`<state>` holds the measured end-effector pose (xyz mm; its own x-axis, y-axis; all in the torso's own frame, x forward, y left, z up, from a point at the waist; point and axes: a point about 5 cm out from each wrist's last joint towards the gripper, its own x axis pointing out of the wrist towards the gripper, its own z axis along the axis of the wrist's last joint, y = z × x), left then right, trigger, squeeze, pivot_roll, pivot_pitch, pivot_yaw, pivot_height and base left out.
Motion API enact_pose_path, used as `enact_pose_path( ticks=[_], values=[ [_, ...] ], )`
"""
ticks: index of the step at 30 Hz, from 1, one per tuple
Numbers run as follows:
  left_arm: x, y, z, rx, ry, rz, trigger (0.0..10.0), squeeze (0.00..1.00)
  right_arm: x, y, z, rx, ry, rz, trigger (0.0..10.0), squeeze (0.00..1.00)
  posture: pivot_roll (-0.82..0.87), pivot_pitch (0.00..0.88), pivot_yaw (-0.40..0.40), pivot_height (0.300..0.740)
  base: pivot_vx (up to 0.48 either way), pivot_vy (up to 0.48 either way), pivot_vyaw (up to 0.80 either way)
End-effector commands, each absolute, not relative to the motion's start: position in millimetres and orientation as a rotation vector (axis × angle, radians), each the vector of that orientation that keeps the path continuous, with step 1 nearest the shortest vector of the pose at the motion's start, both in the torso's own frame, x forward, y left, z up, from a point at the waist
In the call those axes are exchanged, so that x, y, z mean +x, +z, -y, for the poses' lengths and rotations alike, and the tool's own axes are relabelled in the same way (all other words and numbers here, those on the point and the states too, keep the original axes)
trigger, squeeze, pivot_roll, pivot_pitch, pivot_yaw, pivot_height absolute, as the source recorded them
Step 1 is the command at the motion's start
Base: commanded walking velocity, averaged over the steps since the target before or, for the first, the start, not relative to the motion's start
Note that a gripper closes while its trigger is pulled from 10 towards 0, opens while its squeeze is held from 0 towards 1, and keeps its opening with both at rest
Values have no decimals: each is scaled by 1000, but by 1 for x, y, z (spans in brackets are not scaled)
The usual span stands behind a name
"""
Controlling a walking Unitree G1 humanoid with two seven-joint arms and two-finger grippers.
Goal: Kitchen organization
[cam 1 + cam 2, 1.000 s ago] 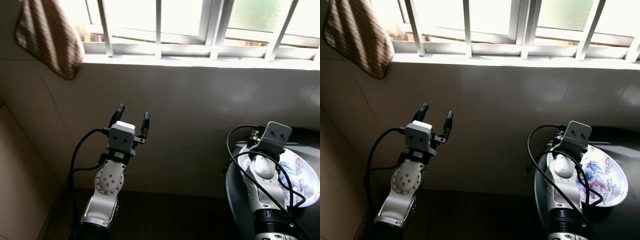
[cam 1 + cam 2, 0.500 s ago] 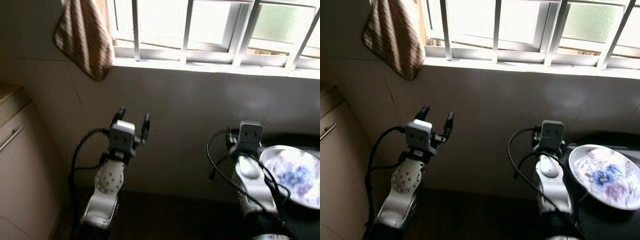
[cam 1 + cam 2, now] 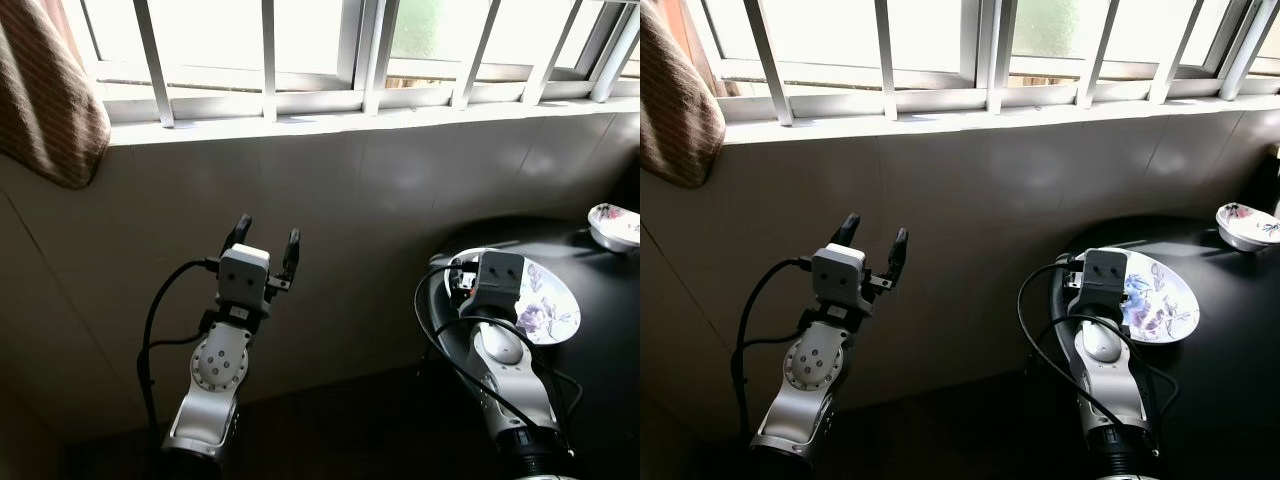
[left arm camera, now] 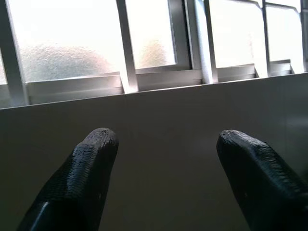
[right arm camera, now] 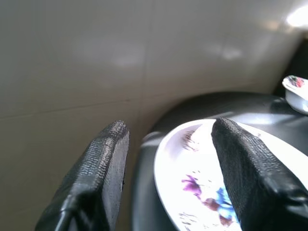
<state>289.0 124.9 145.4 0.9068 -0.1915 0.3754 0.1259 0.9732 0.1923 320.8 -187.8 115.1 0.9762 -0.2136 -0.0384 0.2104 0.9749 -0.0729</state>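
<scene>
Flowered plate (image 3: 1155, 300) on black bench (image 3: 1230, 340), small bowl (image 3: 1247, 225) at two o'clock. Right end effector (image 5: 168, 159) spread over plate rim; left end effector (image 3: 264, 240) apart, facing tiled wall (image 3: 400, 200).

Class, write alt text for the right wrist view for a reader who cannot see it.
The right gripper has its two black fingers open above the near rim of a white flowered plate on a dark round table. A pale tiled wall rises behind, and a small bowl sits farther back.
</scene>
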Motion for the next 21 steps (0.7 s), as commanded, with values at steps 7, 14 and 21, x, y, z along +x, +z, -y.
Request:
enact_pose_path(
  ticks=[7,14,21],
  values=[
    [291,147,-122,197,-176,410,10000,0,322,126,182,-154,-172,33,10000,0,22,0,-35,740,0,0,-778],
    [291,147,-122,197,-176,410,10000,0,322,126,182,-154,-172,33,10000,0,22,0,-35,740,0,0,-644],
    [291,146,-123,207,-175,404,10000,0,321,126,177,-187,-155,44,10000,0,25,0,-33,740,0,-473,0]
  ],
)
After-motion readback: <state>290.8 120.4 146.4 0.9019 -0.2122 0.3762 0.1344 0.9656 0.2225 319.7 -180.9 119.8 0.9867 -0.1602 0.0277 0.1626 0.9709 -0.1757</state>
